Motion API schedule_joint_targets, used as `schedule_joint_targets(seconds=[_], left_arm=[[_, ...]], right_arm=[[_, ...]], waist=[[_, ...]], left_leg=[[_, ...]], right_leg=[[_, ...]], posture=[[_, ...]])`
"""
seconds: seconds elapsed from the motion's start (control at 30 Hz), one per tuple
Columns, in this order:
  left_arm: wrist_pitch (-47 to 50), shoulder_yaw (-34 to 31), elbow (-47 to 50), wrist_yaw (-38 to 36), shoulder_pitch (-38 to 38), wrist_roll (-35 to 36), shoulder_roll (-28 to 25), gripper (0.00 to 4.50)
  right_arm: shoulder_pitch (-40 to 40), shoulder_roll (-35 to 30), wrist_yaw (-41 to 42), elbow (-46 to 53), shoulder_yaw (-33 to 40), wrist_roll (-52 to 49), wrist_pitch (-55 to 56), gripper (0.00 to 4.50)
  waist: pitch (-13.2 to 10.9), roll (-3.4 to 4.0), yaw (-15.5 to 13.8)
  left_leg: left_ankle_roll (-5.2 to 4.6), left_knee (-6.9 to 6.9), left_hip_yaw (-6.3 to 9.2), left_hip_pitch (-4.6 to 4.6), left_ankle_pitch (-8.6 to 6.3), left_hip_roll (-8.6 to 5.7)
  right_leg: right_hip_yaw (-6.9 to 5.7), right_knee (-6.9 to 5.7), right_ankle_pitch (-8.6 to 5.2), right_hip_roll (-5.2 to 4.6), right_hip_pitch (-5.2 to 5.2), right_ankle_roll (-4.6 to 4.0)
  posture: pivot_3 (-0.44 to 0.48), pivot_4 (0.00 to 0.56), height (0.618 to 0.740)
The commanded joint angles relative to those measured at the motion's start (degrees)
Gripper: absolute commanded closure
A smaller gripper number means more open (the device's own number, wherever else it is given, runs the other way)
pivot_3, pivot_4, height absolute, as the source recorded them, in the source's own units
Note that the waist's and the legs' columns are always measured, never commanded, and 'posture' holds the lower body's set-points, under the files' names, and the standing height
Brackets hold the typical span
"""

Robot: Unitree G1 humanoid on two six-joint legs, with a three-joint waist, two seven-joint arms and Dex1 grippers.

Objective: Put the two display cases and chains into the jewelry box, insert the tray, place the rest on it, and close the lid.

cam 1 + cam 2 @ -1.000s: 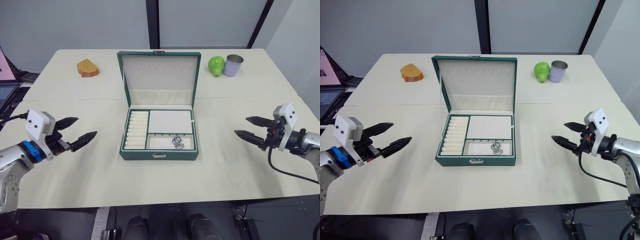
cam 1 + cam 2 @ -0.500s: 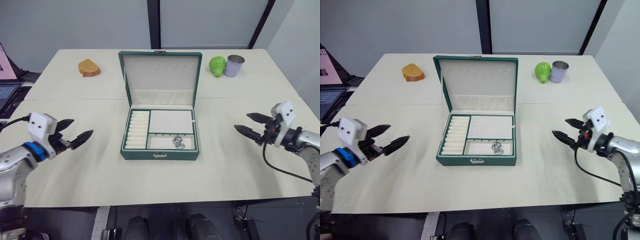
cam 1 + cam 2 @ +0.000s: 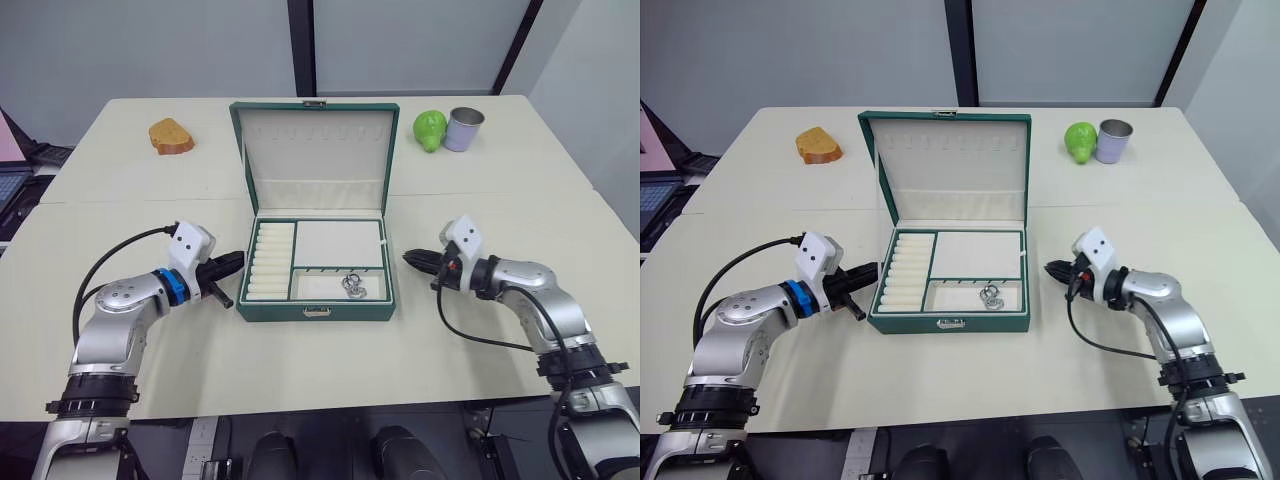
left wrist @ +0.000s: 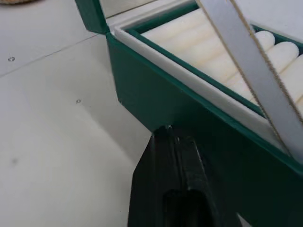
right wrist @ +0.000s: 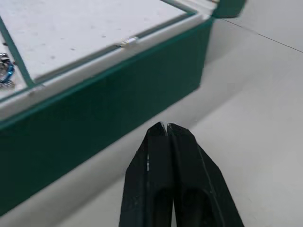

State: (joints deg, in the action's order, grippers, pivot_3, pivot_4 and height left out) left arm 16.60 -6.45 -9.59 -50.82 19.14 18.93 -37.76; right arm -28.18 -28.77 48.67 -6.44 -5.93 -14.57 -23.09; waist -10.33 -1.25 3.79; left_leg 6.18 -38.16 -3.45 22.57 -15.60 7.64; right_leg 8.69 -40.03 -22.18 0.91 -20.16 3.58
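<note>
Left eye view: jewelry box (image 3: pixel 317 300) sits mid-table (image 3: pixel 300 360), lid (image 3: pixel 315 145) up, tray (image 3: pixel 318 259) inside. Left fingers (image 4: pixel 173 142) closed, empty, at its left wall; right fingers (image 5: pixel 163 137) closed, empty, near its right wall.

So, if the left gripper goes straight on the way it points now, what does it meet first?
Most likely the jewelry box: the left gripper, fingers shut, points at its green outer side wall, very close. Whether it touches cannot be told.

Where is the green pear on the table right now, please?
The green pear sits at the table's far right, touching the metal cup and right of the open jewelry box lid.
</note>
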Motion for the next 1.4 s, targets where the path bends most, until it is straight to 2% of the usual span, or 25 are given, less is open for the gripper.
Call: schedule_joint_targets(seconds=[0.03, 0.3, 0.67, 0.87, 1.13, 1.33, 1.4], left_arm=[[0.53, 0.44, 2.73, -0.81, -0.48, 0.69, 0.38, 4.5], [4.03, 0.57, 7.76, -2.79, -3.54, 2.65, 0.47, 4.5], [11.49, -3.38, 22.0, -4.71, -16.82, 8.33, -3.35, 4.5], [12.95, -4.56, 25.63, -3.64, -20.67, 9.62, -3.23, 4.5], [10.67, -7.3, 23.99, -4.49, -20.5, 10.04, -3.1, 4.5], [3.85, -14.36, 24.58, -5.89, -21.86, 12.14, -2.68, 4.5], [2.05, -16.89, 26.16, -6.58, -24.52, 13.45, -2.12, 4.5]], right_arm=[[-1.28, 1.52, 0.03, 3.69, -0.17, -1.36, -1.24, 4.48], [0.74, 2.64, 2.89, 9.33, -1.83, -3.11, -6.03, 4.48], [8.2, -2.64, 6.2, 20.37, -0.61, -6.94, -12.74, 4.48], [10.78, -3.44, 5.44, 23.75, -0.29, -8.24, -14.84, 4.48], [10.4, -4.64, 5.65, 21.99, 1.89, -7.71, -13.69, 4.48], [10.29, -10.24, 9.46, 22.23, 6.4, -11.56, -15.14, 4.48], [9.51, -12.49, 10.87, 20.6, 7.18, -11.8, -14.55, 4.48]], waist=[[0.0, 0.0, -0.08], [0.01, 0.01, -0.05], [0.01, 0.01, -0.14], [0.01, 0.01, -0.44], [0.01, 0.0, -0.48], [0.0, 0.0, -0.56], [0.0, 0.0, -0.56]], left_leg=[[0.0, 0.0, 0.0, 0.01, 0.0, -0.01], [0.0, -0.01, 0.03, 0.0, 0.0, 0.0], [0.0, 0.13, 0.03, 0.0, 0.0, 0.0], [0.0, 0.19, 0.03, 0.0, 0.0, -0.01], [0.0, 0.18, 0.04, 0.0, 0.0, -0.02], [0.0, 0.17, 0.03, 0.05, 0.0, -0.02], [0.0, 0.16, 0.04, 0.02, 0.0, -0.02]], right_leg=[[0.0, 0.0, 0.0, -0.01, 0.0, 0.0], [-0.01, -0.05, 0.0, 0.0, -0.02, 0.0], [0.01, 0.04, 0.0, 0.0, 0.0, 0.0], [0.02, 0.04, 0.0, 0.0, 0.02, 0.0], [0.02, 0.04, 0.0, 0.0, 0.04, 0.0], [0.01, 0.05, 0.0, -0.01, 0.01, 0.0], [0.01, 0.05, 0.0, -0.01, 0.06, 0.0]], posture=[[0.0, 0.15, 0.74], [0.0, 0.15, 0.74], [0.0, 0.15, 0.74], [0.0, 0.15, 0.74], [0.0, 0.15, 0.74], [0.0, 0.15, 0.74], [0.0, 0.15, 0.74]])
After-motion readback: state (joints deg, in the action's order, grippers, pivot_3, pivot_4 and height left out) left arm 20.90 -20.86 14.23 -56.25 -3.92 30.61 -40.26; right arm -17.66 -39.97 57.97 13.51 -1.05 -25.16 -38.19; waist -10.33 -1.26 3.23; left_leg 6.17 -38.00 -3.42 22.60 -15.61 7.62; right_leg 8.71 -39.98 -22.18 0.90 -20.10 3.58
